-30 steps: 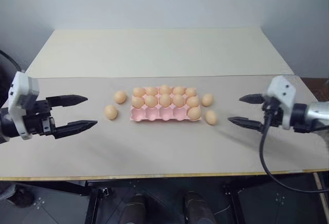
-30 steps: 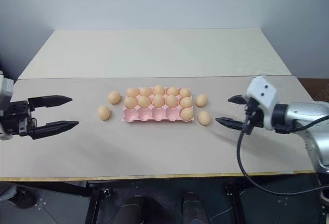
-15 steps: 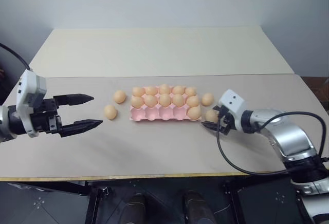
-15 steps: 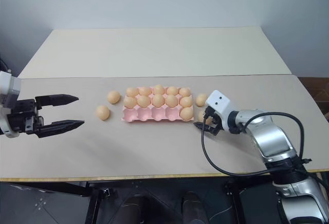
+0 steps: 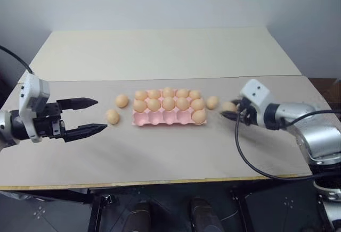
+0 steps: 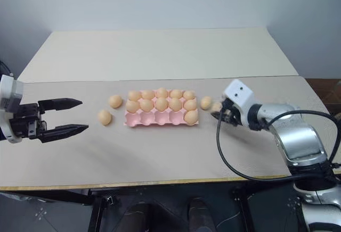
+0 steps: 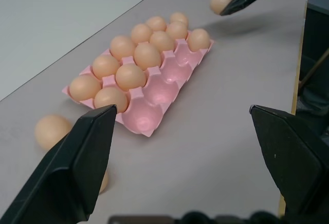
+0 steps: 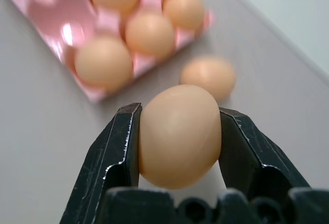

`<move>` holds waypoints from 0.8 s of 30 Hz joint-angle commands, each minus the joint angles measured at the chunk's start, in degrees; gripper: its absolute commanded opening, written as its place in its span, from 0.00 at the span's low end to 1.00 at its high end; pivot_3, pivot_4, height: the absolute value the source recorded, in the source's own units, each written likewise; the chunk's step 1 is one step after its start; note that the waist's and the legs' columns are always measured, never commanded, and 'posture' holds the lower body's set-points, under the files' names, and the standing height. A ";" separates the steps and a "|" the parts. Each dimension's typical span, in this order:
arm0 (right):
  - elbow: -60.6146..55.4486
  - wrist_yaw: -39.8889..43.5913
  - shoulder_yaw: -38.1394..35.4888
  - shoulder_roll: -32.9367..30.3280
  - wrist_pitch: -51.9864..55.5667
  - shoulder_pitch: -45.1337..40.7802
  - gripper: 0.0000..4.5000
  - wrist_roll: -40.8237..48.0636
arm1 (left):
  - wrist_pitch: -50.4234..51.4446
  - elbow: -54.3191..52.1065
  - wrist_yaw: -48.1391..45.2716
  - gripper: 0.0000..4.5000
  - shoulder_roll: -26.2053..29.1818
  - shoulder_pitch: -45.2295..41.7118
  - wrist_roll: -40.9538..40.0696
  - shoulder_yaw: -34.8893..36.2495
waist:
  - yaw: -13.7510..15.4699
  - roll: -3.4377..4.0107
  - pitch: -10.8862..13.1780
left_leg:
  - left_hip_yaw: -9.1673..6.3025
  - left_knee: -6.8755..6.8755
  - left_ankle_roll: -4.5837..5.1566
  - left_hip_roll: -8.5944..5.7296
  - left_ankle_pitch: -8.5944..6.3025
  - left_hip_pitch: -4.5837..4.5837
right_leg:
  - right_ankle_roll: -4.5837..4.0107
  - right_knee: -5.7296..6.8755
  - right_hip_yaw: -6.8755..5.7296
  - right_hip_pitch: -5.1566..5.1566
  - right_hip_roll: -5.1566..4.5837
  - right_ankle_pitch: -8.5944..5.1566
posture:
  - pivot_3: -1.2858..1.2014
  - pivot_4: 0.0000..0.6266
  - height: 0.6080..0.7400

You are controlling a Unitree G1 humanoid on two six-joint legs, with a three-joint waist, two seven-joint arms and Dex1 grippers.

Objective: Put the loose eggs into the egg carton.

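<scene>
The pale-pink egg carton (image 5: 165,118) lies mid-table, its two far rows full of eggs and one egg (image 5: 199,116) in the near row's right-end cup. My right gripper (image 8: 180,112) is shut on a loose egg (image 8: 179,135), held just above the table to the right of the carton (image 7: 154,106). Another loose egg (image 5: 212,102) lies beside the carton's right end. Two loose eggs (image 5: 122,100) (image 5: 112,116) lie to its left. My left gripper (image 5: 101,115) hovers open and empty, left of those two eggs.
The pale table has a seam (image 5: 80,79) across its width behind the carton. Its near edge (image 5: 160,180) runs in front of both arms. A black cable (image 5: 242,152) loops from my right wrist over the table's right part.
My right gripper reached the near loose egg at the carton's right end, shut on it and lifted it up and to the right. The left gripper stayed open in place.
</scene>
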 commanded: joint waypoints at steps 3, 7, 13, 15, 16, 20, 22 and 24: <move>-0.54 -2.85 7.83 9.25 -0.06 -4.99 0.46 -1.37 | -0.88 -0.76 0.39 1.00 0.00 -0.80 -0.55 0.97 | -0.21 -0.02 -0.01 | -0.02 -0.01 0.00 0.09 0.00 -0.02 | -0.03 -0.02 0.01 -0.02 0.11 0.02 | 0.52 0.24 1.00; 3.68 -4.72 11.28 13.51 -1.63 -6.25 0.46 -4.09 | -0.40 -1.42 0.81 1.00 -0.01 -0.53 -0.98 1.71 | 0.18 -0.02 -0.01 | -0.02 0.04 0.00 0.03 0.00 -0.19 | -0.04 -0.05 0.01 -0.14 0.05 0.03 | 0.52 0.24 1.00; 7.66 -6.25 12.31 16.90 -2.28 -7.84 0.59 -6.15 | -0.47 -1.77 1.20 1.00 -0.03 0.29 -0.84 2.42 | 0.74 -0.02 -0.01 | -0.02 0.05 -0.01 -0.02 0.00 -0.16 | -0.01 -0.03 0.01 -0.15 0.00 0.05 | 0.52 0.24 1.00; 5.18 -5.54 11.30 16.32 -1.02 -7.41 0.72 -5.13 | -0.49 -1.78 1.21 1.00 -0.03 0.42 -0.81 2.53 | 0.72 -0.02 -0.01 | -0.02 0.05 -0.01 -0.02 0.00 -0.17 | -0.01 -0.05 0.01 -0.15 0.01 0.05 | 0.52 0.24 1.00; 3.97 -5.24 10.86 15.87 -0.47 -7.19 0.81 -4.69 | -0.51 -1.72 1.18 1.00 -0.03 0.45 -0.78 2.53 | 0.72 -0.02 -0.01 | -0.02 0.05 -0.01 -0.02 0.00 -0.18 | -0.01 -0.05 0.02 -0.15 0.01 0.05 | 0.52 0.24 1.00; -2.91 -3.73 7.63 12.91 3.35 -5.57 0.99 -1.61 | -0.64 -1.69 1.24 1.00 -0.21 0.60 -0.72 2.57 | 0.77 -0.02 -0.01 | -0.02 0.05 -0.01 -0.01 0.00 -0.17 | -0.01 -0.04 0.01 -0.16 0.01 0.05 | 0.52 0.24 1.00; -6.54 -3.05 5.25 10.95 5.42 -4.31 0.99 0.34 | -0.69 -1.80 1.27 1.00 -0.30 0.84 -0.71 2.83 | 0.89 -0.02 -0.01 | -0.02 0.05 -0.01 -0.02 0.00 -0.18 | -0.01 -0.05 0.01 -0.15 0.01 0.05 | 0.52 0.24 1.00; -10.38 -1.34 0.65 7.44 6.95 -2.04 0.99 2.97 | -1.00 -1.74 1.10 1.00 -0.27 1.67 -0.31 3.72 | 0.92 -0.02 -0.01 | -0.02 0.05 -0.01 -0.02 0.00 -0.17 | -0.01 -0.07 0.00 -0.13 0.01 0.05 | 0.52 0.24 1.00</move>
